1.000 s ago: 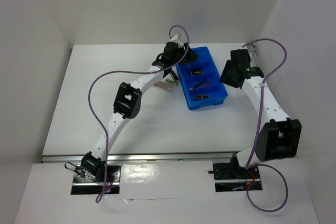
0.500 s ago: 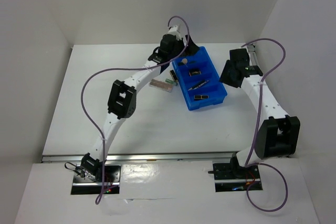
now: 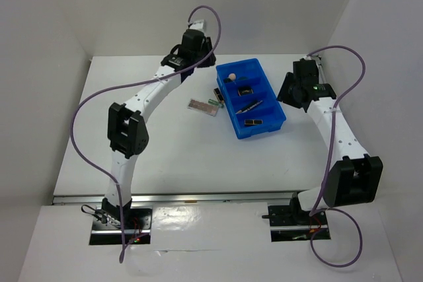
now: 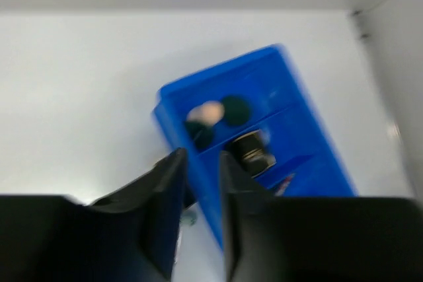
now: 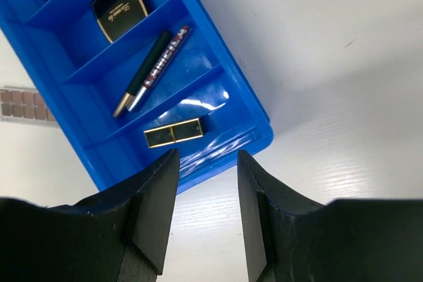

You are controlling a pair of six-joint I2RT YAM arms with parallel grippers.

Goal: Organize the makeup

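Hanging high over the far side of the table point(image 3: 165, 156), near the left of the blue tray point(image 3: 263, 131), with the left jaws looking down toward its far end, showing only a narrow gap between the two dark fingers point(image 4: 165, 203), gripping nothing and touching nothing. Hovering at the tray's right side with the right jaws parted a little, looking down at a slant on the tray's near end, again clasping nothing and making no contact. Seeing four compartments inside the tray: finding the peach sponge point(image 4: 210, 111) and two dark green round compacts point(image 4: 235, 108) sharing the farthest one, the sponge lying between the compacts, touching or just beside them — blurring too much to tell which. Finding the dark square compact point(image 5: 120, 8) with its gold rim lying alone in the next compartment. Finding the slim pink pencil point(image 5: 165, 57) lying side by side with a darker pencil point(image 5: 140, 74) in the third, both slanting across it. Finding one black-and-gold lipstick tube point(image 5: 174, 132) lying flat in the nearest. Noticing the brownish rectangular palette point(image 3: 203, 106) lying flat on the table outside, near the tray's left wall, with a small dark item point(image 3: 217, 96) sitting between it and the tray — too small to identify.
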